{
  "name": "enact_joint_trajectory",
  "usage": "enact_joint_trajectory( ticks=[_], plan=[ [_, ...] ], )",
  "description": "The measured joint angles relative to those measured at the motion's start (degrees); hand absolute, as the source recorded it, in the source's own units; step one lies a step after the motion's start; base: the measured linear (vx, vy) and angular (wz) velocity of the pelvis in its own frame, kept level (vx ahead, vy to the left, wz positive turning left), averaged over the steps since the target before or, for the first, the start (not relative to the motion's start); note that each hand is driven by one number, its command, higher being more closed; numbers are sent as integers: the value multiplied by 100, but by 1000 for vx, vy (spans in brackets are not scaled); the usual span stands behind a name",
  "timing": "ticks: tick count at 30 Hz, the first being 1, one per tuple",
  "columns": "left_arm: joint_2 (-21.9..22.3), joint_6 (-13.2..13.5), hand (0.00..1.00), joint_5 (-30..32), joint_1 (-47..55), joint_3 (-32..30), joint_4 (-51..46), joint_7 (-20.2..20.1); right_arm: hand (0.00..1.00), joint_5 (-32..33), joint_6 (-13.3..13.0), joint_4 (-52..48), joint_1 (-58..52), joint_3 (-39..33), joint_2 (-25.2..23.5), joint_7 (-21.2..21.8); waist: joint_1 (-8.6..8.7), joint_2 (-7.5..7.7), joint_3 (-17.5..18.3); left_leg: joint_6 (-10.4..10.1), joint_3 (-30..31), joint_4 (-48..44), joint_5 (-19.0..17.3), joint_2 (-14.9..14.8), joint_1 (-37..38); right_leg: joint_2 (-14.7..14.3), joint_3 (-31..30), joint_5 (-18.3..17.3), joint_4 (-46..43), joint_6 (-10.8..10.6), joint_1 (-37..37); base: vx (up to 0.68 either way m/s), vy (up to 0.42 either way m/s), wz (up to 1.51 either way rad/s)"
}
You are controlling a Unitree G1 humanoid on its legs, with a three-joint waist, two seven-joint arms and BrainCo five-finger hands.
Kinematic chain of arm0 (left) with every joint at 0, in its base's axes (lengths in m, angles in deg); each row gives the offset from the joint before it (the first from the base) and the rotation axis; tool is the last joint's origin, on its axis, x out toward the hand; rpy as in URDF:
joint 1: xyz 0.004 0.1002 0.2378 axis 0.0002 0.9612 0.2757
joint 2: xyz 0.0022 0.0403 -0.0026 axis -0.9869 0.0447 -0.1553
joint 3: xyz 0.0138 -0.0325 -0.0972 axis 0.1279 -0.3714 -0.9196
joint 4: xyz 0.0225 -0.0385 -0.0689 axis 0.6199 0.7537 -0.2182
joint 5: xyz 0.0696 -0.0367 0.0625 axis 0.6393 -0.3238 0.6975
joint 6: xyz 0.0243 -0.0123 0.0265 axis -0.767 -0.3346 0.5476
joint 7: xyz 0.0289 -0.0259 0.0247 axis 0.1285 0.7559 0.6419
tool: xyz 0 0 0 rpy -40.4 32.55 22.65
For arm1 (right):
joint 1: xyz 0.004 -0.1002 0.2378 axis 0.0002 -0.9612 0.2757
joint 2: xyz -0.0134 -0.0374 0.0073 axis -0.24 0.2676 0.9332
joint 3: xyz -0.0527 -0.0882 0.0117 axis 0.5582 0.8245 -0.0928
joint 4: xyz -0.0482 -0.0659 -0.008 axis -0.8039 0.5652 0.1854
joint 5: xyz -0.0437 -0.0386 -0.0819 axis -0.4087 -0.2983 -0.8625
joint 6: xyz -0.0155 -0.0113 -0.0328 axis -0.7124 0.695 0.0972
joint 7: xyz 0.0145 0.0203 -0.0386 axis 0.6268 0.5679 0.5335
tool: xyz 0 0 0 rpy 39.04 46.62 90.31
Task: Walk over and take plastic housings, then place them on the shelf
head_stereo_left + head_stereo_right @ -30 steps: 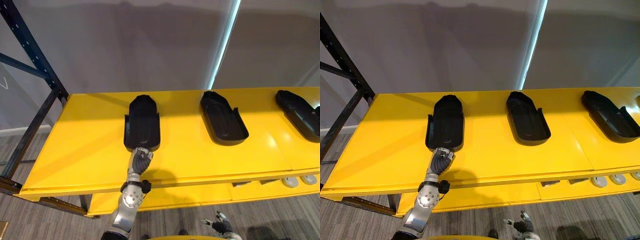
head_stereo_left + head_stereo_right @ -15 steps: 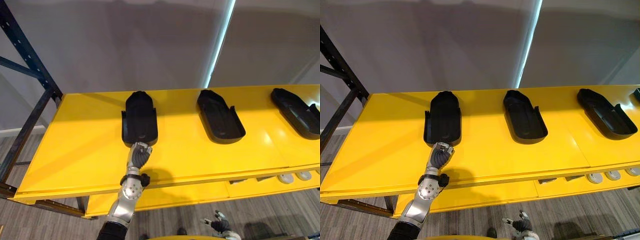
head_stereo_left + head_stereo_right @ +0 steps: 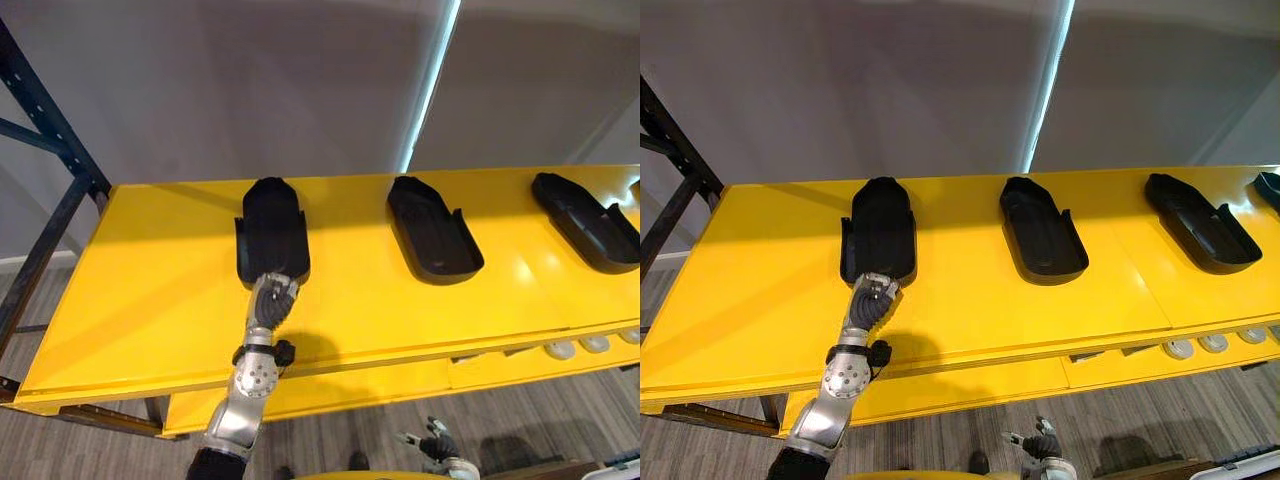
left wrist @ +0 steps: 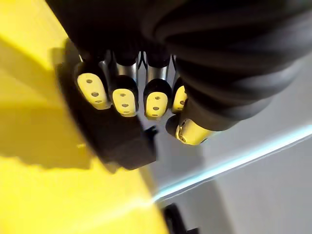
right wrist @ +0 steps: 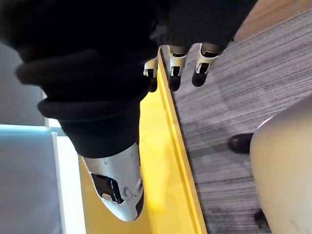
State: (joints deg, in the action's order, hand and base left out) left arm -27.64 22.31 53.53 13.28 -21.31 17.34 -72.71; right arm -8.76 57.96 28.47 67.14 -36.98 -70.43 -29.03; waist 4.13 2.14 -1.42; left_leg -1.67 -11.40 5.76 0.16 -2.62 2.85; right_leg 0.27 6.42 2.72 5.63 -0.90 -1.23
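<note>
Three black plastic housings lie in a row on the yellow shelf [image 3: 150,290]: the left one [image 3: 270,228], the middle one [image 3: 432,230] and the right one [image 3: 585,208]. Part of a fourth housing [image 3: 1270,185] shows at the far right edge. My left hand [image 3: 272,298] reaches up from below the shelf's front edge. Its curled fingers [image 4: 124,97] rest at the near end of the left housing [image 4: 122,139], and the hand is shut. My right hand [image 3: 432,441] hangs low in front of the shelf with relaxed fingers [image 5: 175,73], holding nothing.
A dark blue rack upright [image 3: 45,130] stands at the shelf's left end. On a lower yellow ledge at the right lie small white round parts [image 3: 578,346]. A grey wall backs the shelf. Grey wood floor [image 5: 234,97] lies below.
The camera has shifted, so the whole scene sits a little to the left and higher. My left hand stays at the left housing's near end; the left housing has been pushed a little toward the back of the shelf.
</note>
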Motion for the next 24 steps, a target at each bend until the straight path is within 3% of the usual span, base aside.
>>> enact_joint_trajectory(
  ticks=[2,6,11,17,20,21,22,24],
  plan=[
    [-5,176,100,-146,-2,-106,-667,21,0,2,-28,106,39,3,8,-1,-47,-1,-2,1,35,-19,1,6,-10,6,23,-1,-1,-1,-5,-1,-1,11],
    [51,653,100,-848,-12,-922,-1833,405,0,5,-33,177,85,7,40,-3,-142,-46,-41,2,204,7,0,10,-11,17,156,-76,-66,-5,-89,-34,-10,19],
    [497,907,100,-1582,313,-2897,-2008,1489,0,3,-19,376,166,6,119,-46,-292,-56,-94,0,556,9,3,7,82,48,467,-386,-450,33,-160,-10,-15,37],
    [815,802,100,-2394,1261,-3894,-1245,1882,0,-2,20,55,0,-38,74,-149,-503,-40,-100,9,745,11,-7,40,121,136,745,-609,-659,-30,-223,20,0,27],
    [929,134,100,-2511,1717,-4194,-100,1522,0,-7,86,-266,-44,-16,-14,-113,-527,-31,-92,45,726,-21,-78,70,197,189,816,-691,-738,-39,-286,26,25,9],
    [932,-115,0,-2509,1776,-4230,564,1365,0,-8,92,-412,-37,16,-58,-93,-532,-19,-84,94,662,-27,-116,73,214,206,799,-712,-765,-44,-286,28,36,-13],
    [945,-354,0,-2387,1756,-4259,1192,1134,0,-15,114,-537,-20,15,-111,-64,-530,2,-78,56,595,-90,-142,74,212,221,769,-720,-785,-50,-285,19,29,-15],
    [964,-546,0,-2264,1724,-4259,1982,885,0,-15,126,-662,-25,18,-169,-5,-522,16,-63,75,490,-215,-186,79,218,246,715,-760,-847,-64,-290,27,26,-22]
  ],
)
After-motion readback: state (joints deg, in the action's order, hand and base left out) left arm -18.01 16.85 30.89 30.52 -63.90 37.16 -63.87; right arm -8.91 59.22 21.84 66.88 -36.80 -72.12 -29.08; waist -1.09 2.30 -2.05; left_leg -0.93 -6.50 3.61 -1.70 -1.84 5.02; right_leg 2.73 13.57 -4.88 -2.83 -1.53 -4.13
